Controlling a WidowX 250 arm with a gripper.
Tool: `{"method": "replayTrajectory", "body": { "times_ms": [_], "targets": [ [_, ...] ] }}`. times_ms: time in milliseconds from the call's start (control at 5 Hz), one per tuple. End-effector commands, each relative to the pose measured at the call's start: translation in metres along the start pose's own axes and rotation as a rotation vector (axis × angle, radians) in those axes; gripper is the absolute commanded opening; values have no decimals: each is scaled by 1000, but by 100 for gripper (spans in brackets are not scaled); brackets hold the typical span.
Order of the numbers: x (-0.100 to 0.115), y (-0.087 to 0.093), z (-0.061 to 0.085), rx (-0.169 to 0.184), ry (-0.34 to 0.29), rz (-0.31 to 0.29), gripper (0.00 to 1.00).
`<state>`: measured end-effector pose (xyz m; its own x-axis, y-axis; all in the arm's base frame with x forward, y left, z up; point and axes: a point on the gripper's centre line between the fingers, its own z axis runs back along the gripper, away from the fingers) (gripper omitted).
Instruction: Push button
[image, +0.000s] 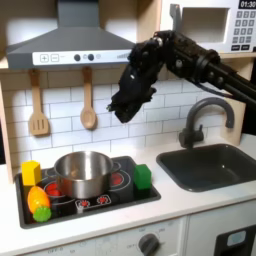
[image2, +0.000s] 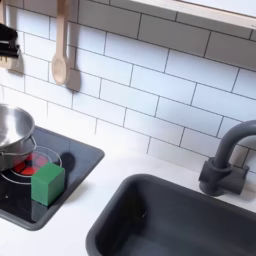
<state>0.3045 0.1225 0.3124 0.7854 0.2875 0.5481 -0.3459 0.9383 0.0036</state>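
First exterior view: the gripper (image: 126, 108) is hanging in the air in front of the tiled wall, above the stove top (image: 122, 196) and just below the range hood (image: 72, 47). The jaws are dark against the arm; I cannot tell whether they are apart or together. The buttons (image: 86, 57) are sitting in a row along the hood's front edge, up and to the first exterior view's left of the gripper. A steel pot (image: 82, 174) is resting on the stove.

Second exterior view: a green block (image2: 47, 184) is sitting on the stove corner, the faucet (image2: 226, 160) is standing over the sink (image2: 150, 225).

Judgement: approach is under way, no contact yet. Next move is calling for lifting and steering the fingertip onto 1 button.
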Motion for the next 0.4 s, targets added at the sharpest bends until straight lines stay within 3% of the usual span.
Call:
{"method": "replayTrajectory", "body": {
  "times_ms": [0,200],
  "targets": [
    [26,-5,4,-57,-83,26,0],
    [39,-13,10,-93,-140,26,0]
  ]
}}
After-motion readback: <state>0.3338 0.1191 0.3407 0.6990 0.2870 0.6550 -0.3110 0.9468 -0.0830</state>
